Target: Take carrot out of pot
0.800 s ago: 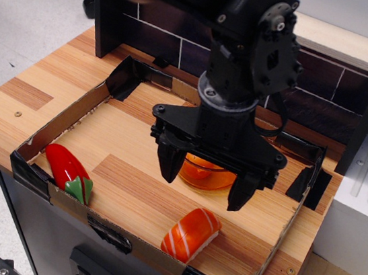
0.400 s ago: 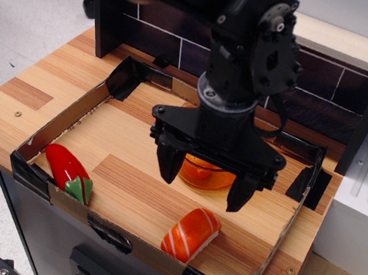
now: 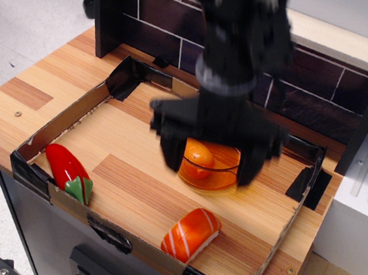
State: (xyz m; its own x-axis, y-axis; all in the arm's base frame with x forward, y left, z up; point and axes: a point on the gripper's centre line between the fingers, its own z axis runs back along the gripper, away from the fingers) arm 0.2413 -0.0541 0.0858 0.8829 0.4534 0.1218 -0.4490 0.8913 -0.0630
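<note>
The translucent amber pot [image 3: 214, 177] stands in the middle-right of the cardboard tray. The small glossy orange carrot [image 3: 199, 154] lies inside it, near its left side. My black gripper [image 3: 208, 166] is open and blurred with motion. It hangs over the pot with one finger [image 3: 171, 151] at the pot's left and the other [image 3: 249, 168] at its right. The fingers straddle the pot and hold nothing. The arm hides the pot's far rim.
A red pointed vegetable with a green stem [image 3: 70, 168] lies at the tray's front left. An orange sushi piece with white stripes [image 3: 191, 233] lies at the front, below the pot. The low cardboard tray wall [image 3: 72, 112] rings the area. A dark tiled back wall [image 3: 327, 82] stands behind.
The gripper has moved up and back over the pot and is now blurred. More of the pot shows, and the carrot inside is now visible. The pot has not moved.
</note>
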